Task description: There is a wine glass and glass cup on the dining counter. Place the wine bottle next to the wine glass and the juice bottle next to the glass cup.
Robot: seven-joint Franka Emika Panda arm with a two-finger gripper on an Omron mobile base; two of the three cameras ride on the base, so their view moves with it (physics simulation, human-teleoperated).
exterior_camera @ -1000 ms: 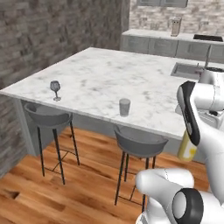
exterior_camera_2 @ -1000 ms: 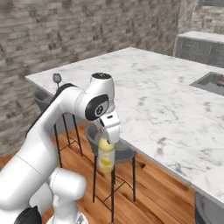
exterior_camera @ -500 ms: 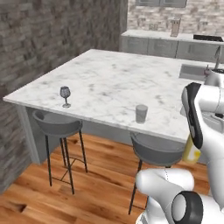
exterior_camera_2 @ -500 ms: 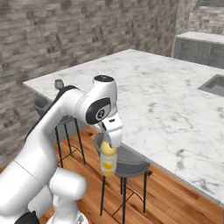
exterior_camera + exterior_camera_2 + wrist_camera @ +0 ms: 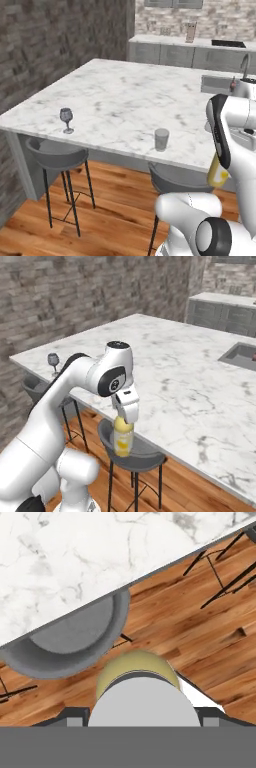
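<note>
My gripper [image 5: 125, 418] is shut on the top of the juice bottle [image 5: 123, 440], a stubby yellow bottle hanging upright beside the dining counter [image 5: 125, 95], below its top and beside a stool. The left base view shows the same bottle [image 5: 217, 173] beneath my gripper [image 5: 220, 162]. In the hand view the juice bottle [image 5: 137, 679] sits between the jaws, over wood floor. The wine glass [image 5: 66, 120] stands near the counter's near left corner, also visible as a small wine glass [image 5: 53, 360]. The glass cup [image 5: 161, 139] stands near the front edge, left of my arm. The wine bottle is out of view.
Grey stools [image 5: 56, 153] [image 5: 177, 181] stand under the counter's front edge; one stool seat [image 5: 132, 451] is off to the side of the bottle. A sink [image 5: 220, 84] with a tap [image 5: 245, 64] lies at the counter's far right. A stone wall [image 5: 45, 45] runs along the left.
The whole picture has shifted, so the base has driven along the counter. The glasses now sit further right in the left base view. The gripper keeps its hold on the juice bottle.
</note>
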